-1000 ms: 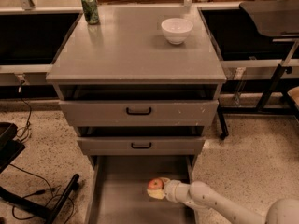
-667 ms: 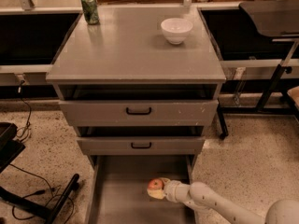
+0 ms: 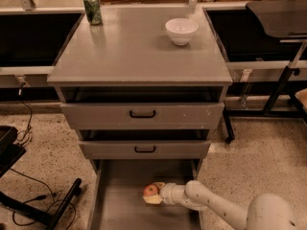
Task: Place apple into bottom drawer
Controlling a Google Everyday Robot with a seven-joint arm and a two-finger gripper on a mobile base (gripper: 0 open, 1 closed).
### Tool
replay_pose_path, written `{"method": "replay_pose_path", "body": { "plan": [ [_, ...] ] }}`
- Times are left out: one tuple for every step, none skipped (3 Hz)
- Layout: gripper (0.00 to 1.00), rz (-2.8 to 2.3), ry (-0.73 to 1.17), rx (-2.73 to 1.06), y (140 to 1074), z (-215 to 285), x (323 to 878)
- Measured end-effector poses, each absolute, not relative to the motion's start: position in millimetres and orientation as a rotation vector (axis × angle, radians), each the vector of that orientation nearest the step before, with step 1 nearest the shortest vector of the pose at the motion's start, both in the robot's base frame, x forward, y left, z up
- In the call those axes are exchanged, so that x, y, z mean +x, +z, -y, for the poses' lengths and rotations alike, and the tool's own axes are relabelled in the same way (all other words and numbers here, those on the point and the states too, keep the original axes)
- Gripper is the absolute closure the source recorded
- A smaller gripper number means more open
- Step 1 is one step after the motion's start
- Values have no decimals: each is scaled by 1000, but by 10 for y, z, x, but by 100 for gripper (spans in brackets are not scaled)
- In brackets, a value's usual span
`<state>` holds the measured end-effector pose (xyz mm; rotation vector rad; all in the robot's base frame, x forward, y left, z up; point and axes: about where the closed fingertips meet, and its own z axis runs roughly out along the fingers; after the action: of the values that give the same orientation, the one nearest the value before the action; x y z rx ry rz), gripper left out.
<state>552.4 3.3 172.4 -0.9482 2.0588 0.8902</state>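
The red-orange apple sits between the fingers of my gripper, low inside the open bottom drawer, right of the drawer's middle. The gripper reaches in from the right on a white arm. Whether the apple touches the drawer floor cannot be told. The drawer is a long grey tray pulled out beneath the two closed drawers.
The grey cabinet top carries a white bowl and a green can. The two upper drawers have black handles. A black stand and cables lie on the floor at left; a table leg stands at right.
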Motion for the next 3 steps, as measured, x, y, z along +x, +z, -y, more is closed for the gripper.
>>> {"method": "replay_pose_path", "body": {
  "plan": [
    [100,-2001,932,-1052,1562,-177,5494],
    [100,-1963,990,-1076,1416,-248,5420],
    [84,-1958,999,-1079,1396,-242,5412]
  ]
}}
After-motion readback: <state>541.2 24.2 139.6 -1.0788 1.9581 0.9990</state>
